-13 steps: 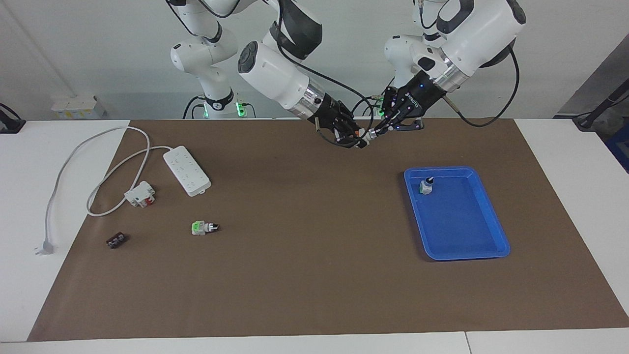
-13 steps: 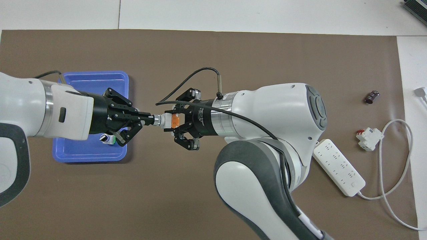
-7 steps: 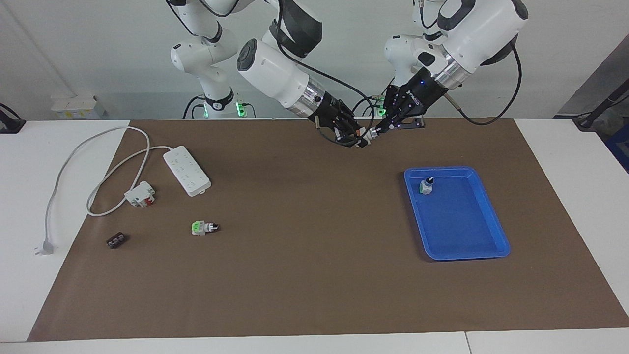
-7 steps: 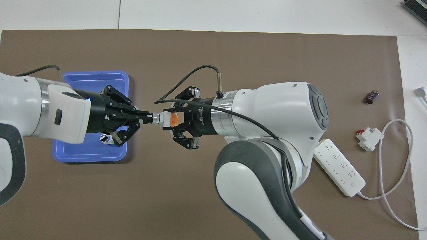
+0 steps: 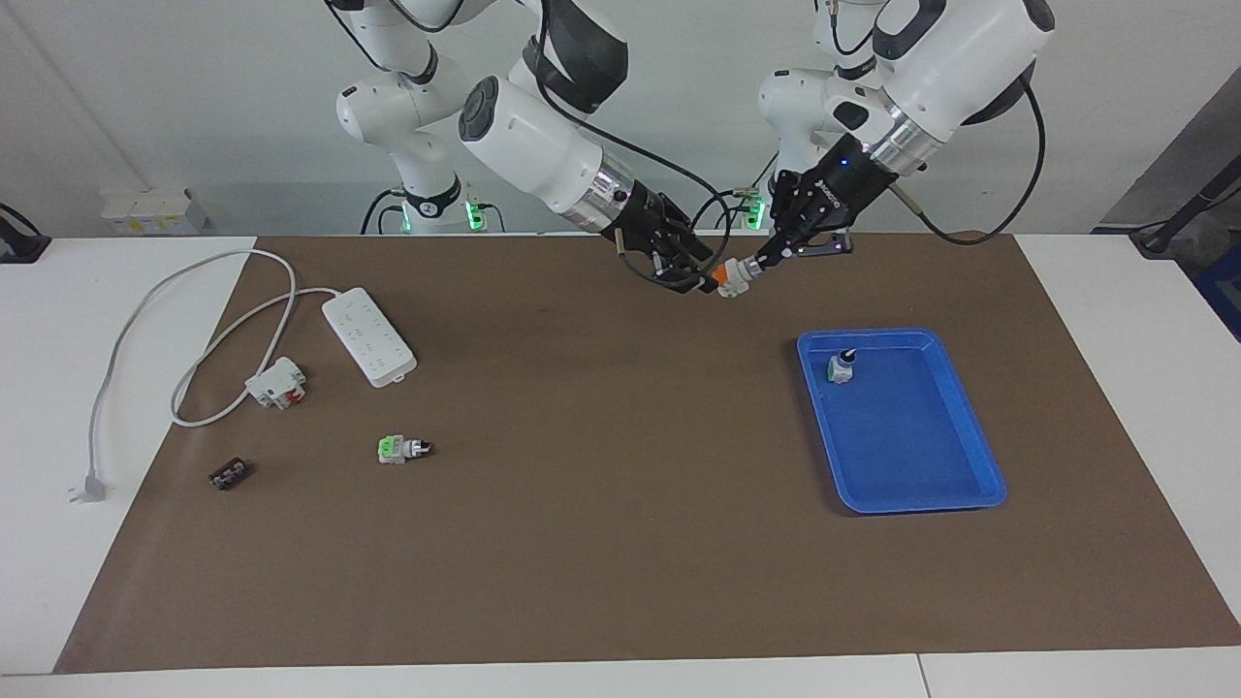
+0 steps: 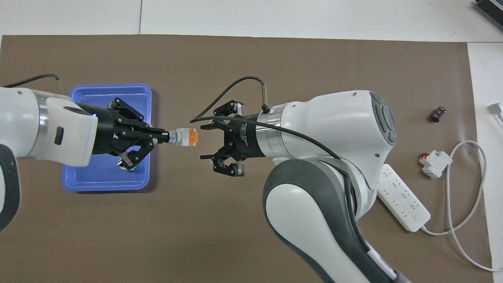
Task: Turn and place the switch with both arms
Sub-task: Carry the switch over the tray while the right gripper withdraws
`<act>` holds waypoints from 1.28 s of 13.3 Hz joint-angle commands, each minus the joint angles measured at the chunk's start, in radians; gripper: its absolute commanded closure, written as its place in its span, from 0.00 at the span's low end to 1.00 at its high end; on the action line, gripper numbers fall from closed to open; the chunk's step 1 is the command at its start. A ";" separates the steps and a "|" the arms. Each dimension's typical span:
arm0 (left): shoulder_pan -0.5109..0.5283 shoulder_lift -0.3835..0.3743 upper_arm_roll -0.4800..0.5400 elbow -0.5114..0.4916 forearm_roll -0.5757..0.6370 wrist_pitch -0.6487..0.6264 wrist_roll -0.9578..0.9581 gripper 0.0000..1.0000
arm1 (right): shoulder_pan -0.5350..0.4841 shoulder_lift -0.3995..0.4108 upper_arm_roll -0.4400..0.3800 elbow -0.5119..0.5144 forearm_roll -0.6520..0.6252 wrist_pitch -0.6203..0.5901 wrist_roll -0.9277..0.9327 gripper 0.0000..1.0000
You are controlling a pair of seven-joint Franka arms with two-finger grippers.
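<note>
The switch point(image 6: 184, 137) is held level in the air over the brown mat, with its orange end block point(image 6: 192, 137) free and pointing at the right gripper. My left gripper point(image 6: 164, 136) is shut on its black knob end, beside the blue tray point(image 6: 106, 181). In the facing view the switch point(image 5: 732, 276) hangs from the left gripper point(image 5: 754, 264). My right gripper point(image 6: 202, 142) is open and empty, a small gap from the orange end, and also shows in the facing view point(image 5: 706, 274).
A green-ended switch point(image 5: 841, 367) stands in the blue tray point(image 5: 911, 475). Another green-ended switch point(image 5: 402, 448) lies on the mat. A white power strip point(image 5: 368, 335), a white-and-red block point(image 5: 277, 382) and a small dark part point(image 5: 228, 474) lie toward the right arm's end.
The right gripper opened, let go of the orange end and drew back a little. The left gripper moved toward the tray with the switch in it.
</note>
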 commanded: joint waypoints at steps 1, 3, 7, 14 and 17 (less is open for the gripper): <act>0.012 -0.012 0.003 -0.001 0.021 -0.012 0.018 1.00 | -0.038 -0.042 -0.005 -0.004 -0.038 -0.089 -0.045 0.00; 0.013 -0.011 0.006 -0.006 0.032 0.022 0.016 1.00 | -0.052 -0.066 -0.005 -0.006 -0.105 -0.139 -0.106 0.00; 0.012 0.022 0.005 -0.030 0.272 0.179 0.003 1.00 | -0.079 -0.117 -0.005 -0.015 -0.360 -0.158 -0.334 0.00; 0.071 0.169 0.006 -0.089 0.684 0.336 0.010 1.00 | -0.225 -0.143 -0.006 -0.020 -0.682 -0.198 -0.963 0.00; 0.157 0.178 0.006 -0.210 0.732 0.459 0.007 1.00 | -0.305 -0.160 -0.005 -0.017 -0.742 -0.236 -1.158 0.00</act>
